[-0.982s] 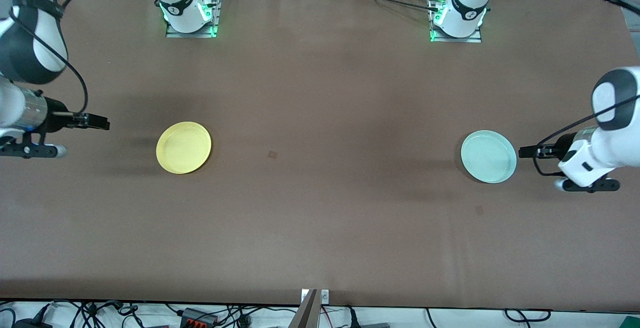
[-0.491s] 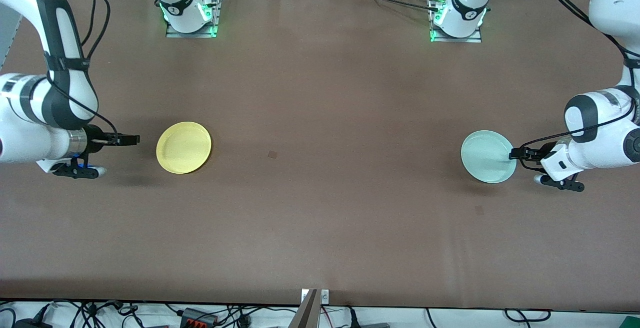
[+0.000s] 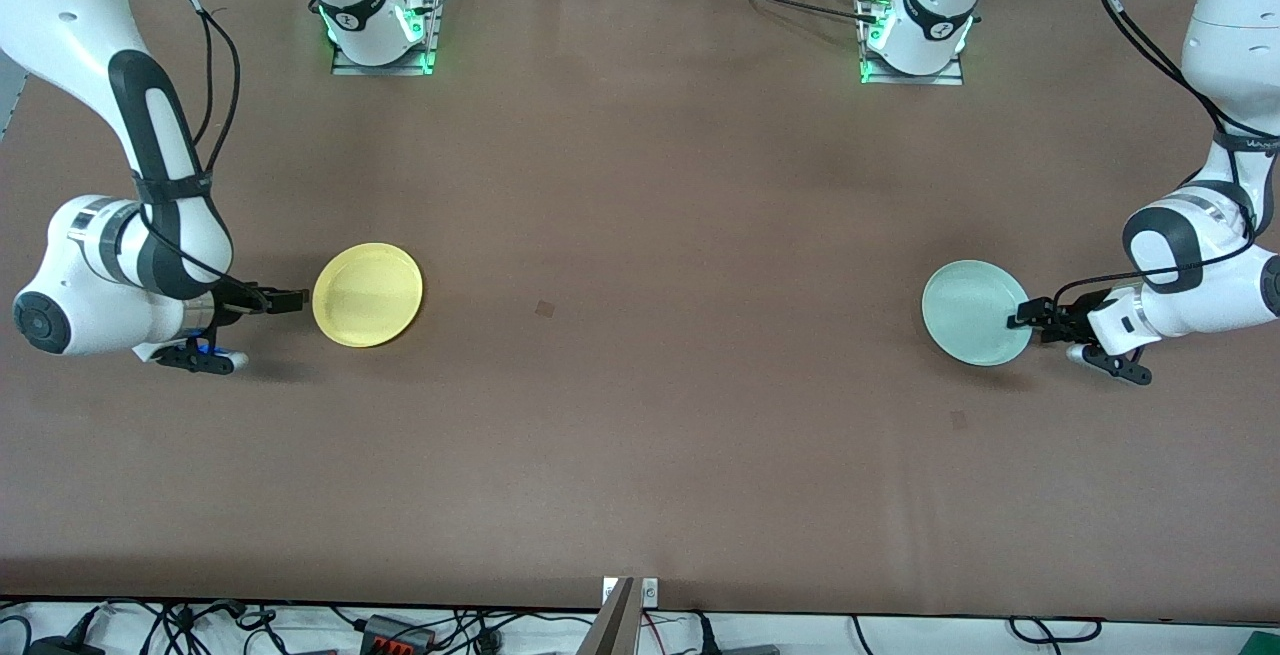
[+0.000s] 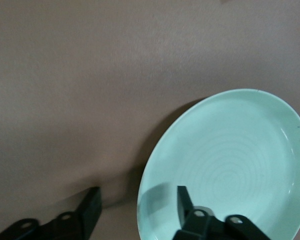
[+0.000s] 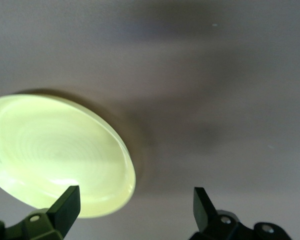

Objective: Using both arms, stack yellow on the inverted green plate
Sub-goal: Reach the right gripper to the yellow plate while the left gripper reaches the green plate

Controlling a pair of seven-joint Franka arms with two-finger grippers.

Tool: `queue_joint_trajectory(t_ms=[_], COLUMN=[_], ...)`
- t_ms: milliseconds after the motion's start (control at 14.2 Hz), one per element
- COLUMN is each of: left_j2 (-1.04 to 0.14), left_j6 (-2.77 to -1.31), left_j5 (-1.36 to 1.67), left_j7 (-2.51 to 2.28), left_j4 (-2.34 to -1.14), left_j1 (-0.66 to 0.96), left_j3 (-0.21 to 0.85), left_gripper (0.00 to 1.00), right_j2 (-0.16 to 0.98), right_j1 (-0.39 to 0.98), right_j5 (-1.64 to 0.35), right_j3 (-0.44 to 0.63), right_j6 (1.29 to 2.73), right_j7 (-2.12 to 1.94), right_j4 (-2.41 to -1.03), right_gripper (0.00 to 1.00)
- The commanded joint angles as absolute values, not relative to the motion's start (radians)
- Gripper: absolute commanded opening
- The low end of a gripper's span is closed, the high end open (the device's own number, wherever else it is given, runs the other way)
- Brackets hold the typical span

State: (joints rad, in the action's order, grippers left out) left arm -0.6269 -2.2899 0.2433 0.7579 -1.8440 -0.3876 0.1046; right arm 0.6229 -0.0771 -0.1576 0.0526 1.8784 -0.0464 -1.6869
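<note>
The yellow plate (image 3: 367, 294) lies rim up on the brown table toward the right arm's end. My right gripper (image 3: 291, 301) is low beside its edge, open and empty. In the right wrist view the yellow plate (image 5: 55, 152) sits by one finger (image 5: 65, 205), and the gripper (image 5: 134, 202) mostly spans bare table. The pale green plate (image 3: 975, 312) lies rim up toward the left arm's end. My left gripper (image 3: 1025, 315) is open at its rim. In the left wrist view one finger (image 4: 184, 197) is over the green plate (image 4: 230, 155) and the other is over the table, so the gripper (image 4: 137, 207) straddles the rim.
The brown table (image 3: 640, 385) spreads wide between the two plates. A small dark mark (image 3: 544, 308) lies near the middle. The arm bases (image 3: 378, 25) stand along the table edge farthest from the front camera.
Both arms came down and inward. The right gripper moved up to the yellow plate's edge. The left gripper moved onto the green plate's rim. Neither plate has moved.
</note>
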Motion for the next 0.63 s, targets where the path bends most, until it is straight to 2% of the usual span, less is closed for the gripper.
queue_joint_trajectory(t_ms=[0,70,211,561], left_j2=[-0.637,-0.640,-0.641,-0.631], left_j6=[-2.304,-2.312,-2.313,-2.309], left_j5=[0.262,0.262,0.264,0.262], left_j7=[0.802,0.802,0.801,0.787], left_j4=[-1.836,-1.836,-1.836,-1.798], left_j1=[-0.394,-0.399,-0.397,-0.384], left_j3=[0.115,0.115,0.115,0.115], left_gripper=[0.01,0.01,0.01,0.01], right_j2=[0.667,0.670,0.690,0.701], right_j1=[-0.087,-0.084,-0.084,-0.080], right_j5=[-0.204,-0.206,-0.206,-0.204], right_j3=[0.043,0.043,0.043,0.043], right_j6=[1.901,1.896,1.893,1.876], right_j7=[-0.058,-0.058,-0.060,-0.060], right_j4=[-1.675,-1.677,-1.678,-1.683], right_gripper=[0.94,0.87,0.80,0.44])
